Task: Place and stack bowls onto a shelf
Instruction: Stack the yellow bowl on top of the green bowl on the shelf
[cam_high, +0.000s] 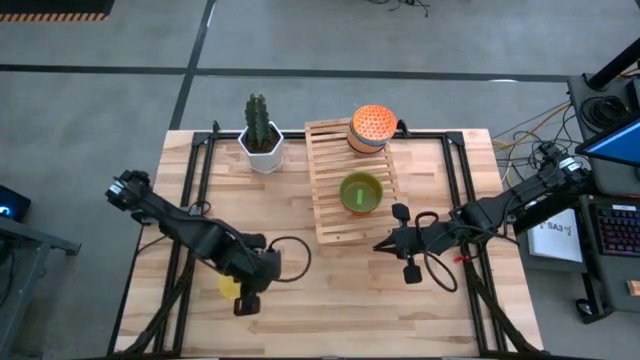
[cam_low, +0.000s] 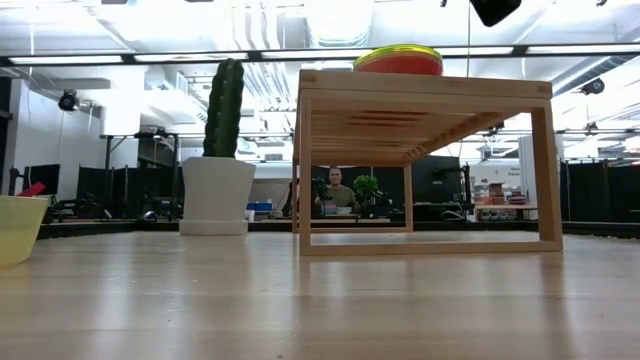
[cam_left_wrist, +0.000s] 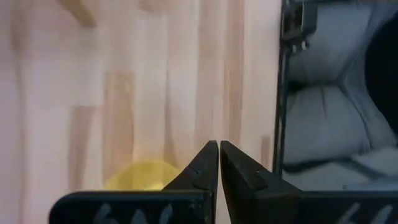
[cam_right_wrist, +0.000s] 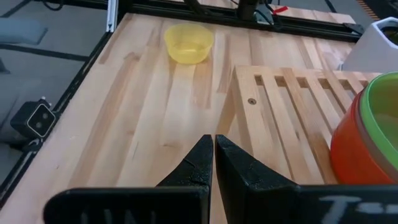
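Note:
The slatted wooden shelf (cam_high: 335, 205) stands mid-table. On its far end sits a stack topped by the orange lattice bowl (cam_high: 371, 126). A green bowl (cam_high: 360, 193) nests in a red-orange one (cam_right_wrist: 357, 149) on the shelf's middle. A yellow bowl (cam_high: 228, 287) rests on the table near the left front, also in the right wrist view (cam_right_wrist: 188, 42) and the low view (cam_low: 18, 228). My left gripper (cam_left_wrist: 219, 147) hovers shut above the table beside that bowl (cam_left_wrist: 140, 175). My right gripper (cam_right_wrist: 213, 140) is shut, off the shelf's near right corner. No other bowls are in view.
A white pot with a cactus (cam_high: 260, 140) stands at the shelf's far left corner. Black frame rails (cam_high: 460, 190) run along both table sides. Bare tabletop (cam_high: 330, 300) lies in front of the shelf. A person (cam_low: 335, 192) sits far behind the table.

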